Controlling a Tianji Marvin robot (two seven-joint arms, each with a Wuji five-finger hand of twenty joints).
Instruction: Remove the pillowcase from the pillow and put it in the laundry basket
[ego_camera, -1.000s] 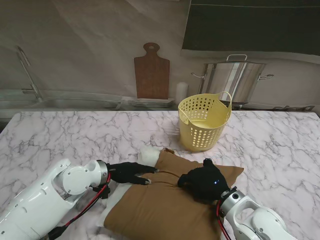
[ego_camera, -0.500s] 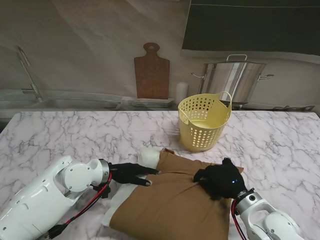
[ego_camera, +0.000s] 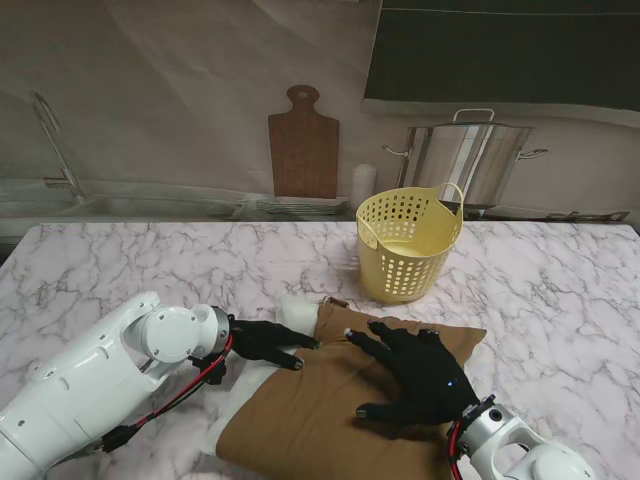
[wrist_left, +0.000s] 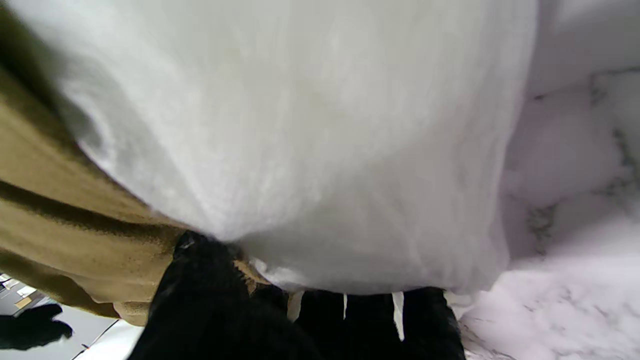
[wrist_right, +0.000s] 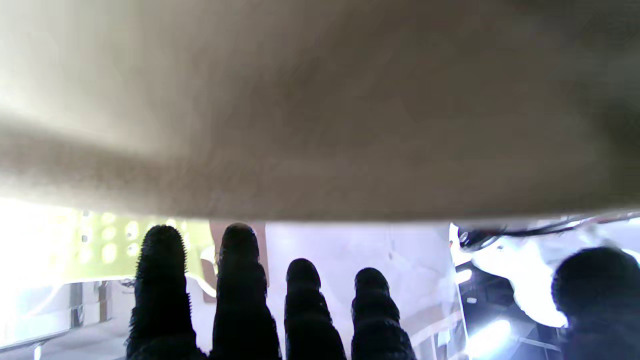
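My right hand (ego_camera: 420, 375) rests with fingers spread on the brown fabric pillowcase (ego_camera: 330, 410), while my left hand (ego_camera: 262, 342) lies open at its edge beside the white pillow (ego_camera: 298, 307).

White glossy arms (ego_camera: 90, 375); black knit gloves on left hand (ego_camera: 262, 342) and right hand (ego_camera: 420, 378); red-black wrist cables (ego_camera: 190, 385).

Under the black-gloved right hand (ego_camera: 418, 375) lies a tan-brown pillowcase (ego_camera: 320, 410). White pillow (ego_camera: 297, 308) shows just beside the black-gloved left hand (ego_camera: 262, 342). Beyond both hands stands a pale yellow basket (ego_camera: 408, 243), on a white table (ego_camera: 150, 270) veined grey.
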